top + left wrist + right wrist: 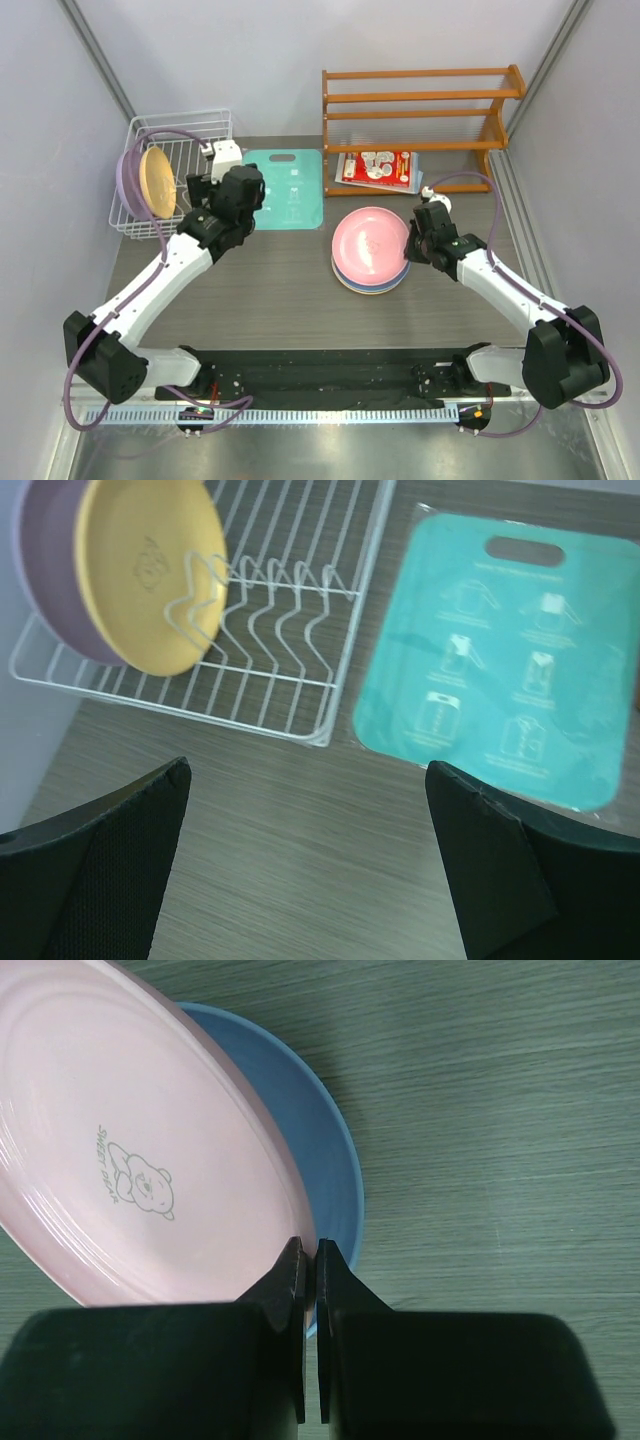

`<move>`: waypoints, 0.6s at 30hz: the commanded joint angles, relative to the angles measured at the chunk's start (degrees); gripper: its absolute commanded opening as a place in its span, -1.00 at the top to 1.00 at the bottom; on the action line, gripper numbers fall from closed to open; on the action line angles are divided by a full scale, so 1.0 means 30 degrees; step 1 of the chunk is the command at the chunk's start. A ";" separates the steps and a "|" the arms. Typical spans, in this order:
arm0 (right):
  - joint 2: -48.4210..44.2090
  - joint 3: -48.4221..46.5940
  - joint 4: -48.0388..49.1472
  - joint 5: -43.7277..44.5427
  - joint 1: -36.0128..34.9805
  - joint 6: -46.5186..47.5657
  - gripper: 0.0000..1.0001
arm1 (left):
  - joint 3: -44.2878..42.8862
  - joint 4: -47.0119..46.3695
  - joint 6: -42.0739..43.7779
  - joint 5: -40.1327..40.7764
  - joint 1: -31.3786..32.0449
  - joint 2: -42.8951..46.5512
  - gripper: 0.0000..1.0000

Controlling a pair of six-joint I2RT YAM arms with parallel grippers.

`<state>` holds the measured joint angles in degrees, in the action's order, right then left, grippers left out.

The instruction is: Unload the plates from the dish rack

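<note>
Right wrist view: right gripper (310, 1250) is clenched at the near rim of one pink plate (130, 1140), held tilted over one blue plate (320, 1130). Left gripper (305, 770) gapes over bare table (300, 870). Farther left, two plates, yellow (140, 570) and lavender (40, 570), stand on edge at the dish rack's (357, 610) left end, facing right.

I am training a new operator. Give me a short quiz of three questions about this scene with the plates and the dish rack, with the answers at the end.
1. True or false: the dish rack is empty of plates.
2. Which colour is the plate held over the stack on the table? A orange, B pink, C yellow.
3. Fill in: the gripper with open jaws is the ____ one.
Key: 1 false, a yellow plate and a lavender plate stand in it. 2 B, the pink plate. 3 left; the left gripper is open, the right gripper shut.
</note>
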<state>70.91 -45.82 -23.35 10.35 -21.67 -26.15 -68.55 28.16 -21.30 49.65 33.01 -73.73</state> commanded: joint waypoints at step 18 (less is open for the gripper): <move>-0.2162 -0.1863 -0.2058 0.2197 0.0017 0.0570 -0.41 | -0.2841 0.0046 0.0889 -0.0143 -0.6780 -0.1464 -0.99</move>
<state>68.82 -47.62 -27.55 9.80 -21.63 -26.68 -73.80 28.27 -19.03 49.67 17.74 -75.94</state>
